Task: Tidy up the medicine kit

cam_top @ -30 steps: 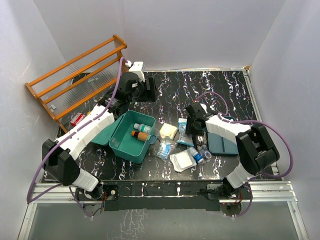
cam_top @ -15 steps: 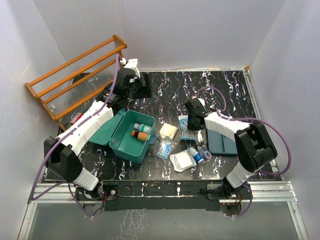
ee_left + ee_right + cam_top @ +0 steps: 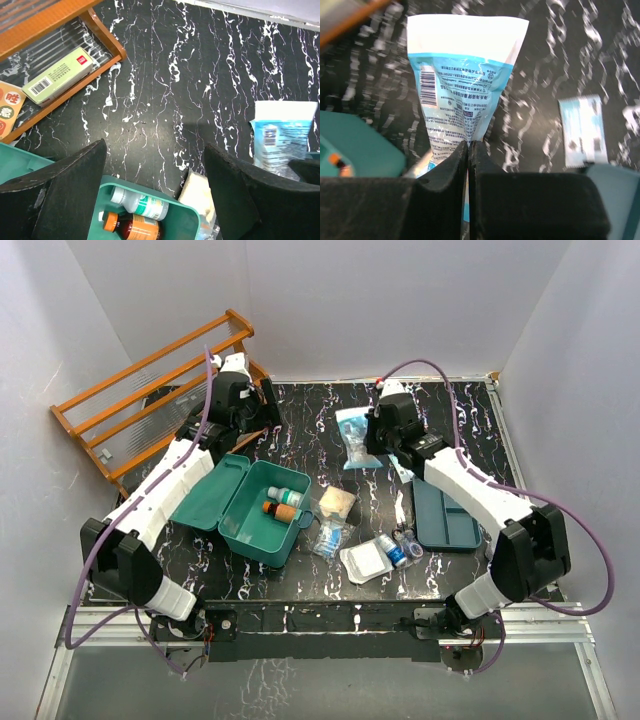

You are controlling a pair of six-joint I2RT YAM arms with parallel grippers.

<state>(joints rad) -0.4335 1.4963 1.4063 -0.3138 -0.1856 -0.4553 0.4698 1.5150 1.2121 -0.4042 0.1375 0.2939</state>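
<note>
Right gripper pinches a blue-and-white packet in closed jaws. Left gripper, jaws wide and empty, overhangs the medicine kit.

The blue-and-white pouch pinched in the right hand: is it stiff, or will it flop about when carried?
Probably floppy: the pouch creases into a narrow waist where the right hand pinches it, like thin film. Likely light for its size, since a pinch at one side appears enough to carry it. Its glossy surface might be slippery.
</note>
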